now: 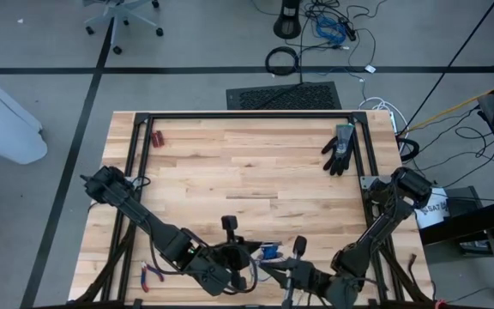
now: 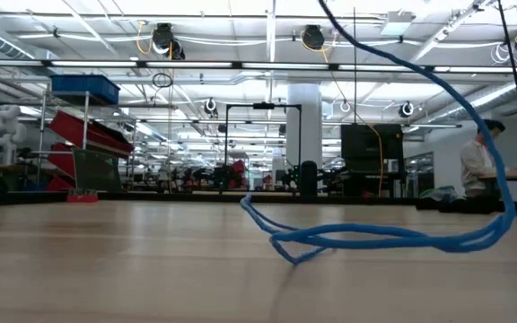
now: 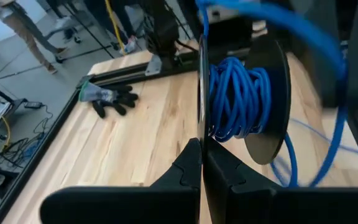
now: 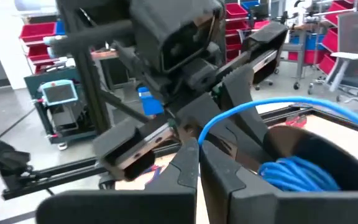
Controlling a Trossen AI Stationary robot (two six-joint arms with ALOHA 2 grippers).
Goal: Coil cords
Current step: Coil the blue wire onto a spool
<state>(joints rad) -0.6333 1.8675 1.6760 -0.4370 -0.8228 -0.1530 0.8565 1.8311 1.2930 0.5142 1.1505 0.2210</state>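
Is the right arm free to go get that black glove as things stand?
Probably not yet. The right gripper is shut on the blue cable at the near table edge. The black glove lies unobstructed on its side at the far end.

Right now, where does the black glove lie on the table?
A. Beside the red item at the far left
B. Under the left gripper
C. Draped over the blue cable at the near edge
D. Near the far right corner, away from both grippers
D: in the high view the black glove lies alone near the table's far right corner, while both arms work at the near edge.
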